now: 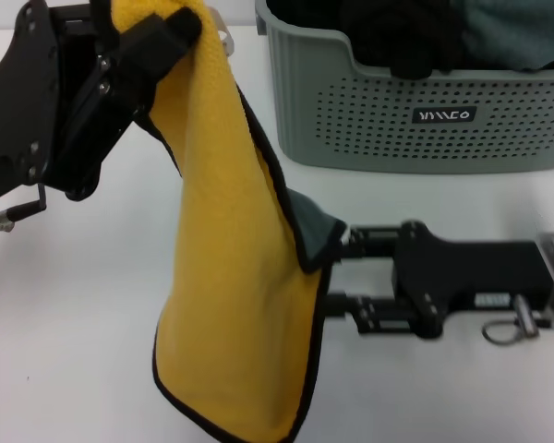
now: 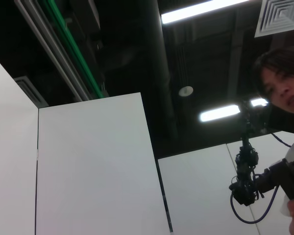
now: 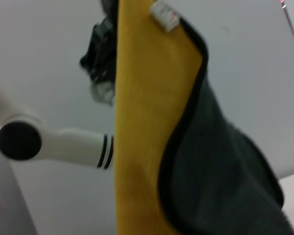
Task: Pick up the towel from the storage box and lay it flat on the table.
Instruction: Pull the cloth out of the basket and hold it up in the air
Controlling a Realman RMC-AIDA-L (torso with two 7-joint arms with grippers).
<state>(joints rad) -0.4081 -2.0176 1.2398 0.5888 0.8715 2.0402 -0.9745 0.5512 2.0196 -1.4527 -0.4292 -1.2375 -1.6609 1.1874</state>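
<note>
White wall panels (image 2: 93, 171) stand under a dark ceiling with lit strip lights (image 2: 206, 10).

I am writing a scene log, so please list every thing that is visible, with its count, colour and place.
towel: one, mustard yellow with black trim and a grey reverse side, hanging above the table.
storage box: one, grey-green, at the far side of the table.
black cloth: one, inside the storage box.
grey-teal cloth: one, inside the storage box.
table: one, white.
left gripper: black, raised, holding the towel's top.
right gripper: black, low, at the towel's side edge.
</note>
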